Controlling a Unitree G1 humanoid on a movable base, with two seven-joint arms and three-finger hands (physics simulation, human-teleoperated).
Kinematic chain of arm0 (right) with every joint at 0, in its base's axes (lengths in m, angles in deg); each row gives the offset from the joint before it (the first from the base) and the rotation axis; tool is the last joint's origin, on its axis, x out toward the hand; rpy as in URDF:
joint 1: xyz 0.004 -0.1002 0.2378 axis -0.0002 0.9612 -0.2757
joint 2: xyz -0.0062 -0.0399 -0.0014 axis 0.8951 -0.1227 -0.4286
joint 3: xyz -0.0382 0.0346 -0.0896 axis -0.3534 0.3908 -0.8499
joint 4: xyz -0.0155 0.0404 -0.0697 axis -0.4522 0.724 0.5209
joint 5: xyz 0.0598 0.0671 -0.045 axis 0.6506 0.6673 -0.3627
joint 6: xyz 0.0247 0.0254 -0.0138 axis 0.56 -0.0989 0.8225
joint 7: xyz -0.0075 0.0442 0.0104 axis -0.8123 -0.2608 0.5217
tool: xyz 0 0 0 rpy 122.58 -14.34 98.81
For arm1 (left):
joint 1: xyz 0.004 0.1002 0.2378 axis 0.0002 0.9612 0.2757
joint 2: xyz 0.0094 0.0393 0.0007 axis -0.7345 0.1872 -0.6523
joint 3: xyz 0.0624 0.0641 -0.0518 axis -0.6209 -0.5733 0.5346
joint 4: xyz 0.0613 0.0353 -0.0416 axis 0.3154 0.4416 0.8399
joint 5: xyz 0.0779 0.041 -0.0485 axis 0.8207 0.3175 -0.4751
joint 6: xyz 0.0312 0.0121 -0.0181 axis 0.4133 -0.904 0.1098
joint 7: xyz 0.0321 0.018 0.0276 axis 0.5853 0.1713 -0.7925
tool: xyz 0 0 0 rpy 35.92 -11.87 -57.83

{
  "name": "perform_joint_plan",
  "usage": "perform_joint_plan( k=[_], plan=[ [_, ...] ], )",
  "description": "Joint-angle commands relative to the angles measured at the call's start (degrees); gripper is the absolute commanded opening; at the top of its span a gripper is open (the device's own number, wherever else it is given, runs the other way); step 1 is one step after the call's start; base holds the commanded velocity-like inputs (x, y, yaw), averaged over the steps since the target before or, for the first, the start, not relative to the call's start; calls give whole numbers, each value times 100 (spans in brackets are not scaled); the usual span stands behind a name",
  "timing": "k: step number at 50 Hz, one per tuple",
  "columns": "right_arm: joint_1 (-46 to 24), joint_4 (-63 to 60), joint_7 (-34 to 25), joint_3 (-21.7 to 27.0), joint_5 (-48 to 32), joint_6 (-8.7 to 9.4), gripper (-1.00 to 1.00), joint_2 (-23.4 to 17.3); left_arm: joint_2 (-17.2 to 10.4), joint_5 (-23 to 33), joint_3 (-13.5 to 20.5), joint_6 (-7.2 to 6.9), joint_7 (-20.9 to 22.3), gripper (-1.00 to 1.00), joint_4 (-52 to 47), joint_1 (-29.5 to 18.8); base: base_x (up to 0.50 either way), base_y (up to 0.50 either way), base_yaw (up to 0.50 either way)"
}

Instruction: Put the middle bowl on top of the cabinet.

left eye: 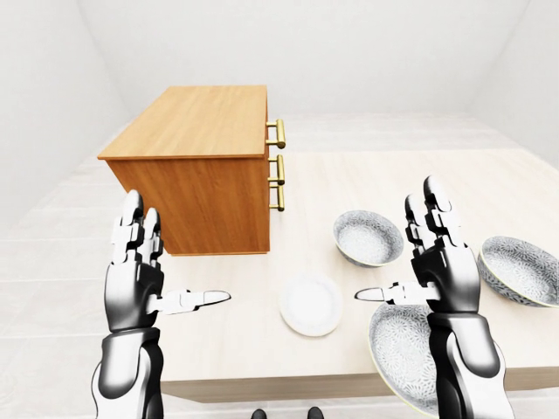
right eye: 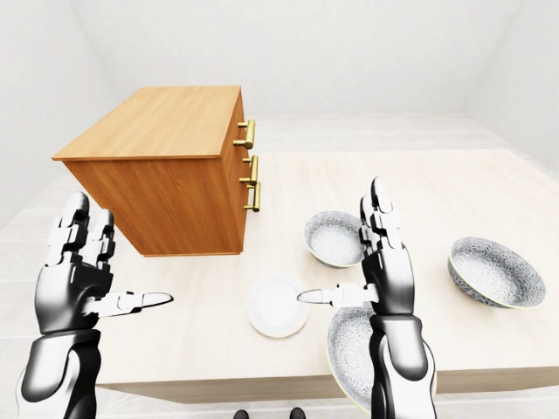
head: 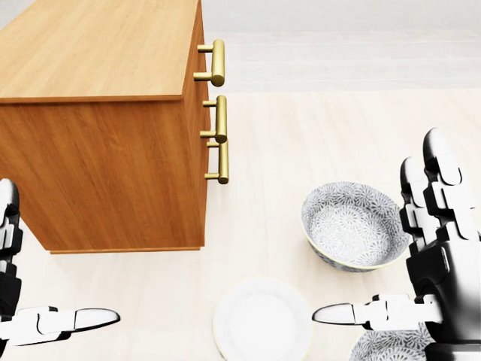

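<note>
Three patterned grey bowls stand on the pale table (left eye: 376, 179). The smallest bowl (left eye: 368, 237) is in the centre of the left-eye view, a wider bowl (left eye: 520, 269) sits at the right, and the largest bowl (left eye: 403, 353) lies at the bottom, partly behind my right forearm. The wooden cabinet (left eye: 205, 175) stands upper left, its flat top (left eye: 201, 118) bare. My right hand (left eye: 397, 253) is open just below and right of the smallest bowl, apart from it. My left hand (left eye: 175, 257) is open below the cabinet, holding nothing.
A small white plate (left eye: 310, 304) lies between my hands. Three brass handles (head: 218, 64) stick out of the cabinet's right face towards the bowls. The table's near edge (left eye: 288, 382) runs along the bottom of the eye views.
</note>
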Motion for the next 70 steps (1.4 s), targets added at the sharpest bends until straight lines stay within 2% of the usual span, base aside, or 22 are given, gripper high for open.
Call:
perform_joint_plan(
  k=[1, 20, 24, 27, 31, 33, 40, 45, 48, 52, 54, 56, 70],
  plan=[
    [-4, 24, -2, 32, 27, 0, 100, -10, -3, 15, -5, 0, 8, 100, 3, -1, 0, 0, 0],
    [79, 22, -144, 67, 43, 0, 100, -10, 10, 22, 22, 0, 49, 100, -32, 56, 10, 1, 0],
    [53, 83, -16, 232, -194, 0, 100, -81, 8, 23, 68, 0, 90, 100, -95, 120, 0, 0, 0],
    [122, -19, -164, 522, -204, 0, 100, -199, 6, 32, 118, 0, 120, 100, -117, 144, 0, 0, 0],
    [-183, -51, -190, 1002, -665, 0, 100, -536, -10, 15, 227, 0, 151, 100, -147, 116, 0, 0, 0],
    [-250, -76, -259, 1124, -811, 0, 100, -578, -8, 13, 254, 0, 166, 100, -166, 102, 0, 0, 0],
    [-599, -64, -636, 1825, -1704, 0, 100, -1173, 26, 42, 311, 0, 214, 100, -353, 151, 0, 0, 0],
    [-930, 685, -370, 2141, -2823, 0, 100, -1647, 61, 44, 360, 0, 276, 100, -535, 216, 0, 0, 0],
    [-1066, 897, -463, 2231, -3016, 0, 100, -1752, 76, 48, 386, 0, 313, 100, -550, 220, 0, 0, 0],
    [-1303, 1583, -199, 2280, -3767, 0, 100, -2179, 96, 25, 470, 0, 359, 100, -578, 253, 0, 0, 0],
    [-1336, 1681, -162, 2294, -3880, 0, 100, -2225, 109, 19, 492, 0, 375, 100, -584, 266, 0, 0, 0],
    [-1321, 2013, 40, 2265, -4394, 0, 100, -2408, 128, 25, 510, 0, 400, 100, -596, 286, 0, 0, 0],
    [-1041, 2619, -154, 2534, -5749, 0, 100, -2694, 134, 121, 474, 0, 364, 100, -454, 166, 0, 0, 0]
  ],
)
